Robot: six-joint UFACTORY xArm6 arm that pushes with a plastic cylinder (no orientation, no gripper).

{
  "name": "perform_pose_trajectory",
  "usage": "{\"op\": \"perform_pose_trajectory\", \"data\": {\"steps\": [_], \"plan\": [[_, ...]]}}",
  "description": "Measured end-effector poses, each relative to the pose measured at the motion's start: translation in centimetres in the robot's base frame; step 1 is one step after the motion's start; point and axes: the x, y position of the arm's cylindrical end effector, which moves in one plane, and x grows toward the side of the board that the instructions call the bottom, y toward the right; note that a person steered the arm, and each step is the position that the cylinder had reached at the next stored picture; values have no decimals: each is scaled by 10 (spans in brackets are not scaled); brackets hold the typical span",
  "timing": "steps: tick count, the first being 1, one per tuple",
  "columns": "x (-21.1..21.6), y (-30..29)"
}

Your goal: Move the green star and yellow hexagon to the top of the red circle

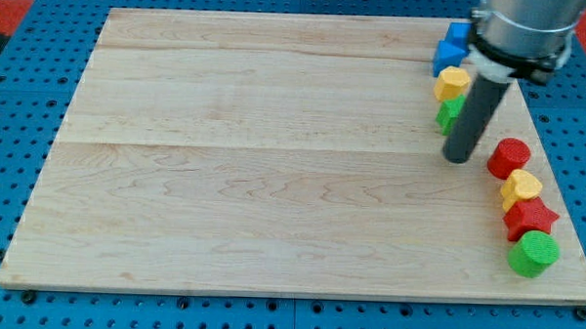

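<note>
The yellow hexagon [452,82] lies near the board's right edge, below two blue blocks. The green star [447,113] sits just under it, partly hidden by my rod. The red circle [509,157] lies lower and further to the view's right. My tip [456,158] rests on the board just below the green star and a short way left of the red circle, touching neither as far as I can tell.
Two blue blocks [451,48] sit at the view's top right. Below the red circle run a second yellow block [522,186], a red block [531,218] and a green round block [534,253], close to the wooden board's right edge [576,243].
</note>
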Motion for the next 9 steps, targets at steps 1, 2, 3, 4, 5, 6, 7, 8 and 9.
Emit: {"op": "perform_pose_trajectory", "data": {"steps": [1,2,3,4,5,6,7,8,9], "plan": [[-26,-47],[-78,-44],[-86,1],[-68,15],[-62,5],[-60,46],[-60,51],[-60,41],[-60,6]]}}
